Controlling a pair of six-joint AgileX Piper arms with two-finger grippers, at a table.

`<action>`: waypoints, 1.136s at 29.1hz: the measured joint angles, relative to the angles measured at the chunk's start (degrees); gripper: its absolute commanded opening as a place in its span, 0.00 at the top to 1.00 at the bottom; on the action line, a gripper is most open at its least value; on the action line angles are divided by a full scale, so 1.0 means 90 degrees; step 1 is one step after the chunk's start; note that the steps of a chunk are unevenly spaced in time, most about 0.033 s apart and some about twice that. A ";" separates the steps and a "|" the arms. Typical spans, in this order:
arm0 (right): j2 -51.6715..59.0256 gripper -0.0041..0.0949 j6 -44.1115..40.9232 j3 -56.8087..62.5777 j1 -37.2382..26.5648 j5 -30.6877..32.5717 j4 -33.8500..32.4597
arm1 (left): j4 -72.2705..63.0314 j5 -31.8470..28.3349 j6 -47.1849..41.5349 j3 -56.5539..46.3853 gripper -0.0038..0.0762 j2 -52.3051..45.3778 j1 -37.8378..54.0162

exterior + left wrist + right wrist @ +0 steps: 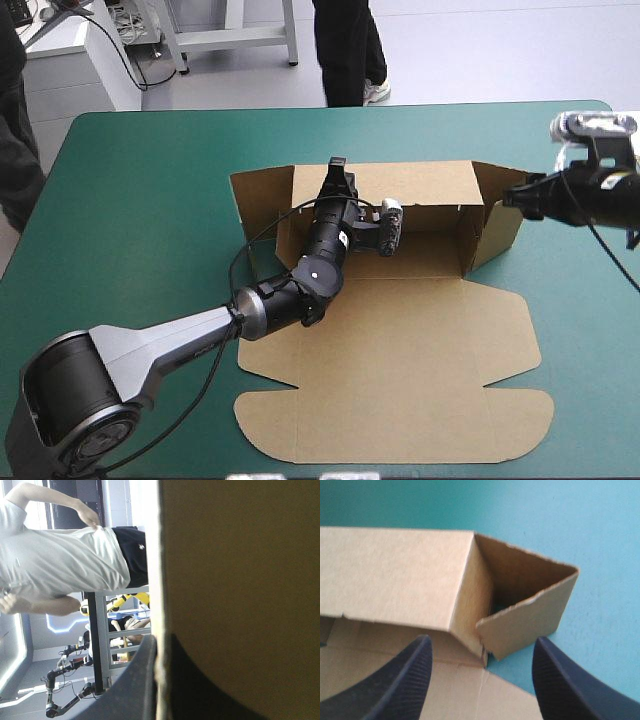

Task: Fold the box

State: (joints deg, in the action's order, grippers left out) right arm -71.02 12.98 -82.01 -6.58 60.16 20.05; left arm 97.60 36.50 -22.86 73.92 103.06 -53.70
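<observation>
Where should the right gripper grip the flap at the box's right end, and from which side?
Probably the flap's free near edge, coming from the robot's right, where the open right gripper points. The flap stands upright, swung out from the raised wall, both faces bare, so one finger fits each side.

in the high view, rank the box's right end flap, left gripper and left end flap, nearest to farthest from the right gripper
1. right end flap of the box, raised, just ahead of the right gripper.
2. left gripper, clamped on the back wall, nearer its left end.
3. left end flap, at the opposite end.
</observation>
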 measured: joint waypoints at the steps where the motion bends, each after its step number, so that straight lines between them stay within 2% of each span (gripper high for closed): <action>1: -0.0265 0.42 -0.0015 -0.0262 0.0000 0.0024 -0.0018 | 0.0000 0.0000 0.0000 0.0000 0.96 0.0000 0.0000; 13: -0.3406 0.42 -0.0333 -0.3529 0.0000 0.0815 -0.0357 | 0.0000 0.0000 0.0000 0.0000 0.96 0.0000 0.0000; 22: -0.4297 0.42 -0.0333 -0.3779 0.0000 0.1050 -0.0720 | 0.0000 0.0005 -0.0027 0.0000 0.96 0.0000 0.0000; 33: -0.4401 0.42 0.0146 -0.3779 0.0000 0.1240 -0.0802 | 0.0000 0.0005 -0.0027 0.0000 0.96 0.0005 0.0000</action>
State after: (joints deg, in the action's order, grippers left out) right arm -110.62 14.29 -116.02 -6.58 71.32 12.83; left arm 97.60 36.54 -23.10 73.92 103.10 -53.70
